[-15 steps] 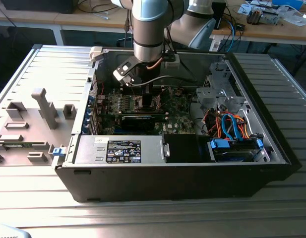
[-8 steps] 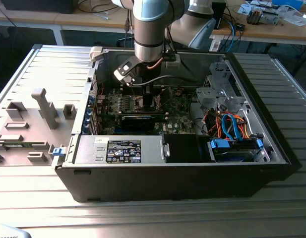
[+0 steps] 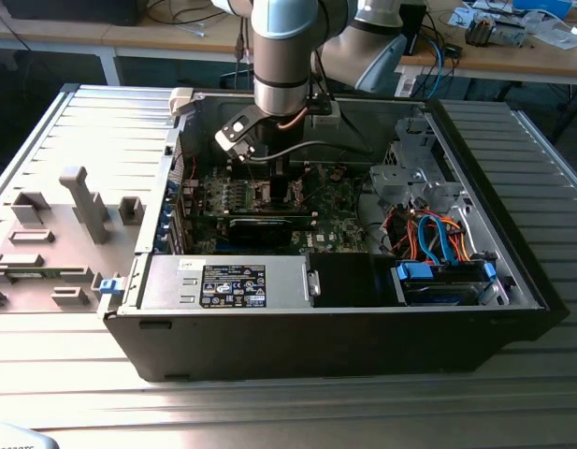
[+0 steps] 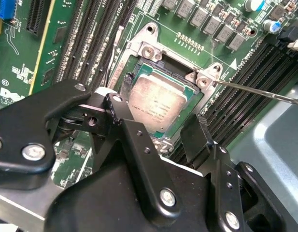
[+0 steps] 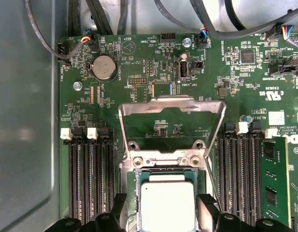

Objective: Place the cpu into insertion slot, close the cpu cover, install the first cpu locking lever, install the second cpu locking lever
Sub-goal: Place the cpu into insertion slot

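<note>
Cpu: silver-grey square cpu (image 4: 156, 104) is seated in the silver-rimmed insertion slot (image 4: 148, 50).
Cover: silver frame cpu cover (image 5: 170, 102) is raised, not yet closed.
Hand: black hand (image 5: 162, 205) is spread astride the cpu.

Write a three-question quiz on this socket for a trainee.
1. True or false: the cpu cover is folded open, off the insertion slot.
2. Where does the cpu lie? A in the insertion slot; B on the cpu cover; C held high above the slot.
3. Fill in: the gripper hangs right over the ____.
Key: 1 true; 2 A; 3 cpu.
</note>
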`<state>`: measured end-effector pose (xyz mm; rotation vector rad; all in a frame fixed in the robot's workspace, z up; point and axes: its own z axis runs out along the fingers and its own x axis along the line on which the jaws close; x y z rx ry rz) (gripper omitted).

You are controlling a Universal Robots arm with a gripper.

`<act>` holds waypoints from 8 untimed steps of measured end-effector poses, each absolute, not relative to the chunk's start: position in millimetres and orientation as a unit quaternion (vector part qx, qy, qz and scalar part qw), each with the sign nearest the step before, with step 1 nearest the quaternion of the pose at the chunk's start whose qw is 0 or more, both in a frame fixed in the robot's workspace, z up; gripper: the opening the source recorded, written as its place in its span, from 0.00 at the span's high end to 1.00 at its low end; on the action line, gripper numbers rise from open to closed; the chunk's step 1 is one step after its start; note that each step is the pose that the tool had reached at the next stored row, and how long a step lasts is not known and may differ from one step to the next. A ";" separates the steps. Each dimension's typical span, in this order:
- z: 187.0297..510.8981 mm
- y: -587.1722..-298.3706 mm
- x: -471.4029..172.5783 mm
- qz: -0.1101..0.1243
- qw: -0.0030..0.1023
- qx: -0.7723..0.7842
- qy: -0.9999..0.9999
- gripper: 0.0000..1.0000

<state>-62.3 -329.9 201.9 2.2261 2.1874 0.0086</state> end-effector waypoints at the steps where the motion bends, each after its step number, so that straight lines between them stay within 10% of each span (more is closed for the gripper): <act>1: 204.4 -330.1 -62.2 0.003 0.010 0.713 0.701 0.32; 8: 217.5 -330.2 -61.4 0.001 0.011 0.713 0.701 0.40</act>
